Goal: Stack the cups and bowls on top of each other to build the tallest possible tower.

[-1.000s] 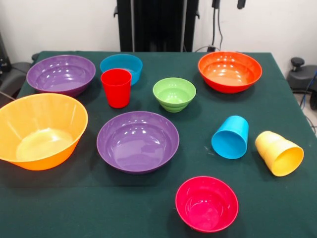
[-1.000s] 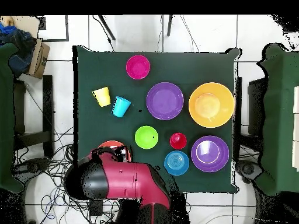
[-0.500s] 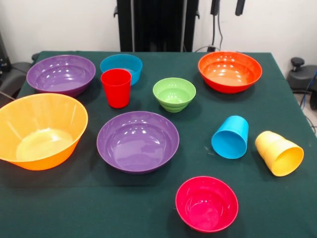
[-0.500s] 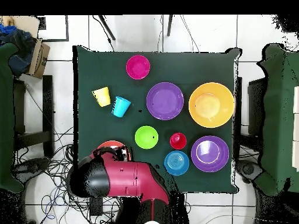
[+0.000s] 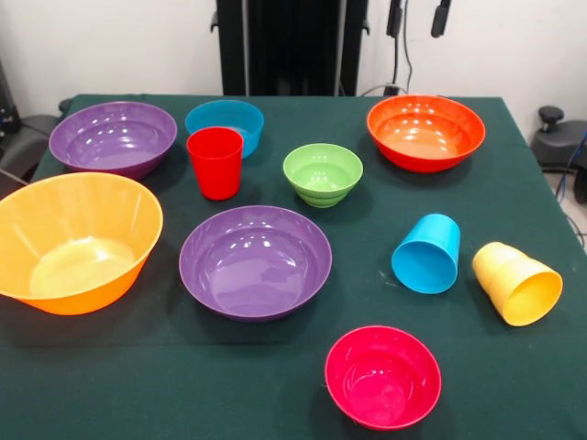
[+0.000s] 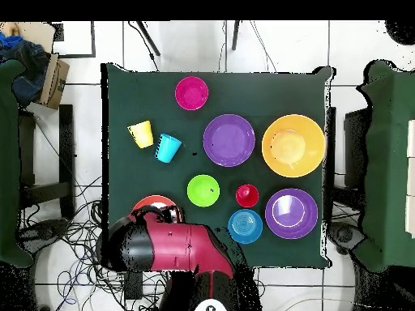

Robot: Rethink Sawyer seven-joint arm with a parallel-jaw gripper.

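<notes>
My gripper (image 5: pixel 418 18) shows only as two dark tips at the top edge, apart and empty, above and behind the orange-red bowl (image 5: pixel 426 131). The red cup (image 5: pixel 215 160) stands upright in front of the small blue bowl (image 5: pixel 225 124). The sky-blue cup (image 5: pixel 427 254) and the yellow cup (image 5: pixel 516 282) lie on their sides at the right. The green bowl (image 5: pixel 322 173) sits mid-table and the magenta-pink bowl (image 5: pixel 382 376) at the front. Two purple bowls (image 5: pixel 112 137) (image 5: pixel 255 261) and the yellow-orange bowl (image 5: pixel 73 240) are at the left. Nothing is stacked.
The table (image 5: pixel 514 385) has a dark green cloth. In the overhead view the red arm (image 6: pixel 174 247) overhangs the table's near edge and covers part of the orange-red bowl (image 6: pixel 154 201). Cables and a chair (image 6: pixel 44 166) lie beside the table.
The gripper tips have come down a little further into the front view. The arm has shifted slightly in the overhead view. The cups and bowls have not moved.
</notes>
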